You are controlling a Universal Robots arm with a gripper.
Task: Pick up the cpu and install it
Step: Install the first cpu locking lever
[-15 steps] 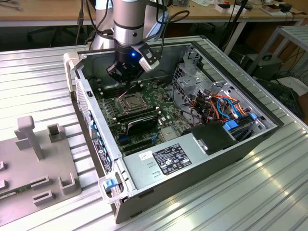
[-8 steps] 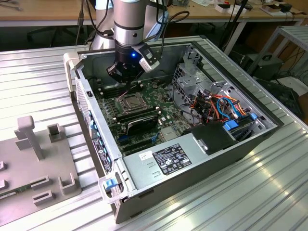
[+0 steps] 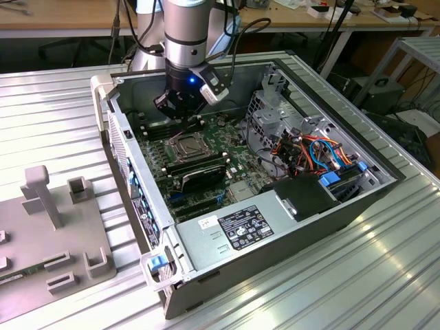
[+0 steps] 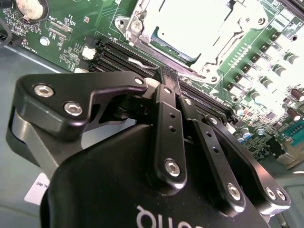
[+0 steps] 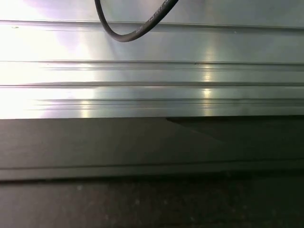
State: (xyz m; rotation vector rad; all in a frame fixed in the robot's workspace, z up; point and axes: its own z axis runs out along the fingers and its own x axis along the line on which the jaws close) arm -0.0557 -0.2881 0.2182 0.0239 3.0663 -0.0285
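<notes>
My gripper (image 3: 177, 110) hangs inside the open computer case (image 3: 344, 206), just behind the metal-framed socket (image 3: 187, 146) on the green motherboard (image 3: 227, 130). In the second wrist view the black fingers (image 4: 166, 109) are shut together with nothing visible between them. Their tips, where the gripper (image 4: 172, 80) ends, sit at the socket's shiny lever (image 4: 192, 73). Inside the socket frame (image 4: 137, 26) lies a pale, glaring square face with a teal edge, which looks like the cpu (image 4: 190, 21). I cannot tell whether the frame is clamped down on it.
Black memory sticks (image 3: 196, 168) stand in front of the socket, with empty slots (image 4: 118, 52) beside my fingertips. A power supply (image 3: 240, 223) and coloured cables (image 3: 316, 151) crowd the case's near and right sides. A grey fixture (image 3: 48, 227) lies on the ribbed aluminium table (image 5: 152, 71), to the left of the case.
</notes>
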